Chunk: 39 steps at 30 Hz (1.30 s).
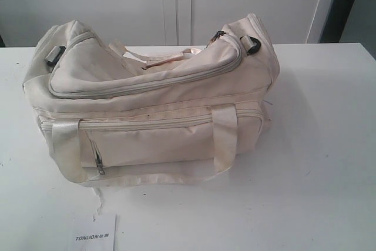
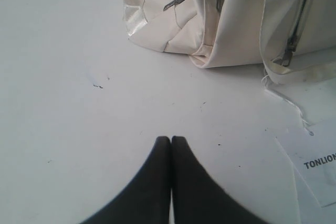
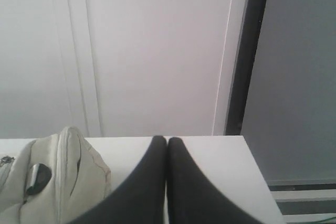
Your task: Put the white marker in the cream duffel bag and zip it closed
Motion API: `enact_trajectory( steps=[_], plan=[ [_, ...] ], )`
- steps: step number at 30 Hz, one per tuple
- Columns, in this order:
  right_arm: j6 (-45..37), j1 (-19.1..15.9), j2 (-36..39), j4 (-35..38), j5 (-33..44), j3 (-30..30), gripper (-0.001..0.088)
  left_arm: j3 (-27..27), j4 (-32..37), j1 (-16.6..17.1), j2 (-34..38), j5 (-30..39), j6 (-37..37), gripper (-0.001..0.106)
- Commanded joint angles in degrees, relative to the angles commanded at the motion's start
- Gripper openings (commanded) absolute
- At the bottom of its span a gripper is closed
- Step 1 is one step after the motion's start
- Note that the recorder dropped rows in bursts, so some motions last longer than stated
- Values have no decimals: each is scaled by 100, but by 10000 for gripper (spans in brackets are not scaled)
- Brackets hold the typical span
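Across the white table (image 1: 329,145), the cream duffel bag (image 1: 153,104) sits centre-left near the far edge, top flap down, with wide bare surface to its right. At the front edge lies a TONLION card (image 1: 97,236). Both the left end effector (image 2: 171,139) and the right end effector (image 3: 167,139) are pressed together, empty; the white marker cannot be seen.

I see white tbl (image 1: 329,145) ahead of right pincer (image 3: 167,139), white panelled wall (image 3: 157,51) beyond it; dark vert. strip (image 3: 247,51) & grey wall (image 3: 299,77) off to one side. Light soft, even.
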Motion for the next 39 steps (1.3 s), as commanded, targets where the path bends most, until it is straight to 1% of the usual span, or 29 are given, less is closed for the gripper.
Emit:
enact_trajectory(
  steps=[8, 12, 14, 18, 24, 29, 32, 39],
  plan=[
    [-52, 0, -832, 0, 39, 632, 0, 0, 0, 0, 0, 0, 0, 0],
    [-52, 0, -1225, 0, 85, 1141, 0, 0, 0, 0, 0, 0, 0, 0],
    [-52, 0, -1370, 0, 196, 1299, 0, 0, 0, 0, 0, 0, 0, 0],
    [-52, 0, -1624, 20, 461, 1480, 0, 0, 0, 0, 0, 0, 0, 0],
    [-52, 0, -2137, 72, 503, 1850, 0, 0, 0, 0, 0, 0, 0, 0],
    [-52, 0, -2919, 72, 503, 2542, 0, 0, 0, 0, 0, 0, 0, 0],
    [-52, 0, -3213, 72, 503, 2902, 0, 0, 0, 0, 0, 0, 0, 0],
    [-52, 0, -3516, 72, 466, 3328, 0, 0, 0, 0, 0, 0, 0, 0]
  ],
)
